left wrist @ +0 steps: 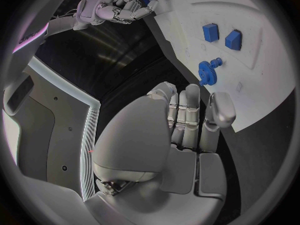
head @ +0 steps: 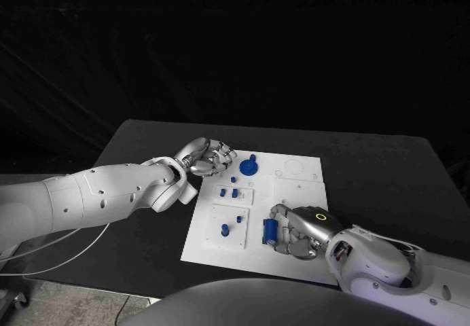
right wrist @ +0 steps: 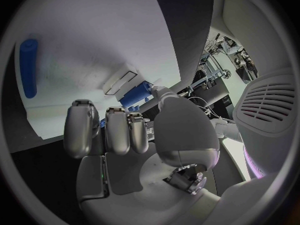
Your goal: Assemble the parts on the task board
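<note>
Here the task board [head: 294, 204] lies in the middle of the black table [head: 392, 163], with the assembly only partly advanced. The right hand [head: 297, 232] hovers above the board's near edge, its fingers opening over a blue cylindrical part [head: 269, 231] that lies on the board; the right wrist view shows blue parts beyond the fingers, not gripped. The left hand [head: 206, 157] hovers at the board's far left corner with its fingers curled in toward the palm; the left wrist view [left wrist: 187, 120] shows nothing held in them. Just beside it a blue gear [head: 248, 165] appears seated on the board, seen also in the left wrist view [left wrist: 207, 71]. Two small blue blocks [head: 228, 193] sit on a raised plate near the board's left side, and two upright blue pegs stand on a second plate nearer the robot. A long blue peg [right wrist: 27, 67] lies flat on the board in the right wrist view. Judged from this layout, no part is in hand, and several outlined positions on the board's right half remain unfilled.
</note>
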Robot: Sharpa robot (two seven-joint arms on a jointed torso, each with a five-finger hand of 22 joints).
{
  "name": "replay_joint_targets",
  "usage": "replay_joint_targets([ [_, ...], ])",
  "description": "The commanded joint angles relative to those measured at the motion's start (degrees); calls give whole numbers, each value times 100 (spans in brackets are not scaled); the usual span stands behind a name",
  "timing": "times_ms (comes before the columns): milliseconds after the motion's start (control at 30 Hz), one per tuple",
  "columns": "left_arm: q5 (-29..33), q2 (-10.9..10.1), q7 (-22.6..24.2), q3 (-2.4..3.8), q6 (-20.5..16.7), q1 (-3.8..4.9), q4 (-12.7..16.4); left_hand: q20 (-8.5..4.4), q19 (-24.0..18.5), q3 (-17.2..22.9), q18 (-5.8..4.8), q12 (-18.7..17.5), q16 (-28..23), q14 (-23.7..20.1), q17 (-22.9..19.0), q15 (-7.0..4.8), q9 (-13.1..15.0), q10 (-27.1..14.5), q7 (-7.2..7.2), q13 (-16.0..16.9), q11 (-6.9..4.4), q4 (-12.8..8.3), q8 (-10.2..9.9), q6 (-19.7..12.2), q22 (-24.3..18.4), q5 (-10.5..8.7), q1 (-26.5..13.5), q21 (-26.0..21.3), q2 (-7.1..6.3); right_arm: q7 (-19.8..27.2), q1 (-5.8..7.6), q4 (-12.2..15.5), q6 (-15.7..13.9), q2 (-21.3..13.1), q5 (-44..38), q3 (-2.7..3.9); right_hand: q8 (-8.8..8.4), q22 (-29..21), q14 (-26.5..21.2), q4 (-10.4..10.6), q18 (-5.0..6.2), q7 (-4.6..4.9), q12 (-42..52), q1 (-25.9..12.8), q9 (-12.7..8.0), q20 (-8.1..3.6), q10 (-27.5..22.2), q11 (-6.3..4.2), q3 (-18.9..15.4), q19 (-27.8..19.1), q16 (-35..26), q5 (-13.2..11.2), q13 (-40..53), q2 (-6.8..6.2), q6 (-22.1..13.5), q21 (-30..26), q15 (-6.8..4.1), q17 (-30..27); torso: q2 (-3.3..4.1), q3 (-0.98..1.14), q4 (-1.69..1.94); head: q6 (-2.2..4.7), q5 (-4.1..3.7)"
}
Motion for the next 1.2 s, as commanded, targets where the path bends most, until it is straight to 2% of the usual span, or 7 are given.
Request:
replay_joint_targets([
  [33, -5, 6, 12, 4, 87, 0, 13, -14, -34, 28, 69, 34, -22, -30, -5, 11, -8, 15, 35, -6, 28, 18, 29, 2, 822, 34, 53, -20, 14, -198, -11, -6, 161, -9, -114, -4, -112, 988, 177, 5, 79, 28, -27, 53, -183, 49, 446, 49, -80, 7, -28, -231, 1341, -44, -85, -40, 57, -15, 0, 2, -2, -1, 9],
  [300, -5, 1, 8, 4, 84, -1, 15, -14, -36, 29, 69, 35, -22, -30, -6, 11, -9, 16, 36, -7, 28, 18, 29, 1, 822, 34, 56, -21, 15, -225, -11, 11, -62, -28, -201, -4, -385, 983, 174, 58, 85, 83, -34, 132, -719, 92, 437, 94, -571, 4, -37, -1365, 1329, -168, -368, -66, 95, -29, -2, 4, -4, -1, 14],
  [600, -5, -7, 11, 4, 69, -2, 22, -12, -41, 35, 70, 37, -23, -32, -11, 13, -14, 20, 40, -13, 30, 15, 31, -2, 821, 34, 67, -25, 23, -55, -2, 210, -599, -289, 14, 7, -332, 1009, 206, 97, 69, 62, -23, -172, -1016, 80, 449, 75, -1122, 43, 2, -2374, 1336, -719, -281, 22, 78, 42, 0, 0, 1, -1, 41],
  [800, -5, -25, 8, 4, 52, -3, 26, -12, -41, 35, 70, 37, -23, -32, -11, 13, -14, 20, 40, -13, 30, 15, 31, -2, 821, 34, 67, -25, 23, 119, 342, 449, -716, -739, 1078, 30, 28, 1048, 267, 89, 42, 21, 60, -444, -1003, 62, 524, 50, -1001, 103, 101, -2618, 1425, -513, 252, 161, 56, 213, -6, -1, -7, -1, 50],
  [867, -5, -22, 4, 4, 47, -3, 22, -12, -41, 35, 70, 37, -23, -32, -11, 13, -14, 20, 40, -13, 30, 15, 31, -2, 821, 34, 67, -25, 23, 87, 554, 500, -569, -916, 1471, 32, 181, 1055, 278, 82, 37, 5, 83, -446, -973, 59, 545, 44, -861, 116, 119, -2556, 1451, -313, 413, 189, 53, 245, -11, -4, -5, -1, 39],
  [967, -5, -12, 3, 4, 37, -3, 16, -12, -43, 36, 71, 37, -23, -32, -12, 13, -14, 20, 42, -14, 30, 15, 33, 0, 820, 34, 69, -27, 24, -62, 816, 526, -200, -1131, 1787, 33, 557, 1074, 289, 27, 25, -66, 135, -289, -863, 41, 590, 8, -605, 145, 144, -1831, 1510, 93, 758, 258, 23, 289, -18, -12, 4, -1, 19],
  [1200, -5, 9, 23, 3, 31, -3, -2, -11, -46, 33, 72, 37, -23, -32, -13, 14, -15, 19, 45, -17, 31, 15, 36, 1, 820, 33, 68, -29, 21, -483, 1064, 433, 719, -1422, 1514, 22, 1120, 1072, 292, -31, 27, -217, 135, 143, -635, -54, 590, -130, -461, 143, 146, 147, 1510, 139, 1234, 258, -85, 307, -12, -2, -9, -1, 2],
])
